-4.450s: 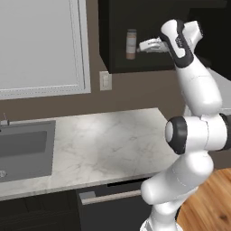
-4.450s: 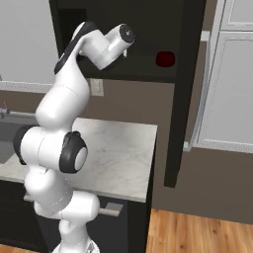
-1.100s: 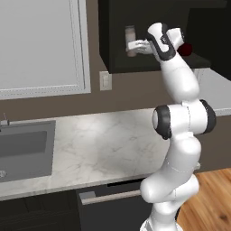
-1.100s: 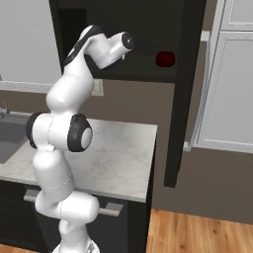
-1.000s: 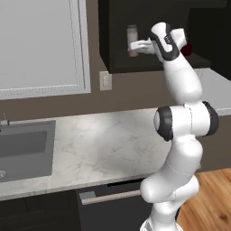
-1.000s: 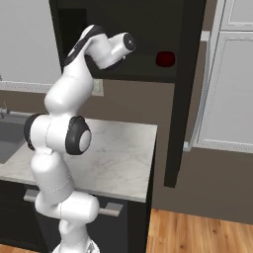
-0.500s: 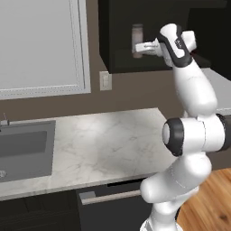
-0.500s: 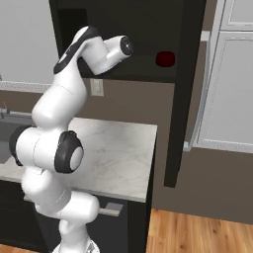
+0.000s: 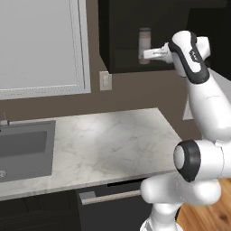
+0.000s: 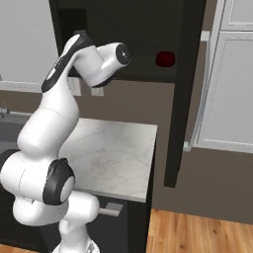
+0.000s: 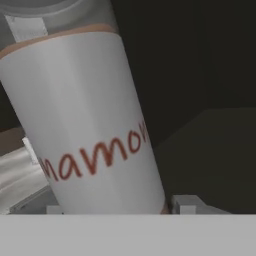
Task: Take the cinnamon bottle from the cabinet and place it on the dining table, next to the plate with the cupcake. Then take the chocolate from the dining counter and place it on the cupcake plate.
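Now | gripper (image 9: 145, 54) clasps cinnamon bottle (image 9: 145, 45) inside cabinet (image 9: 122, 36) | red object (image 10: 165, 59) well apart

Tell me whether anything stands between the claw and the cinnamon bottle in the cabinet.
Nothing visible does. The claw is already at the cinnamon bottle inside the cabinet, with a finger on either side of its label in the hand view.

The arm rises from the lower right and reaches up into the dark cabinet (image 9: 135, 36). Its gripper (image 9: 145, 54) sits at the lower part of the cinnamon bottle (image 9: 145, 43), which stands upright in the recess. Below lie a marbled counter (image 9: 108, 144), a grey sink (image 9: 22, 149) and a wall outlet (image 9: 105, 81).
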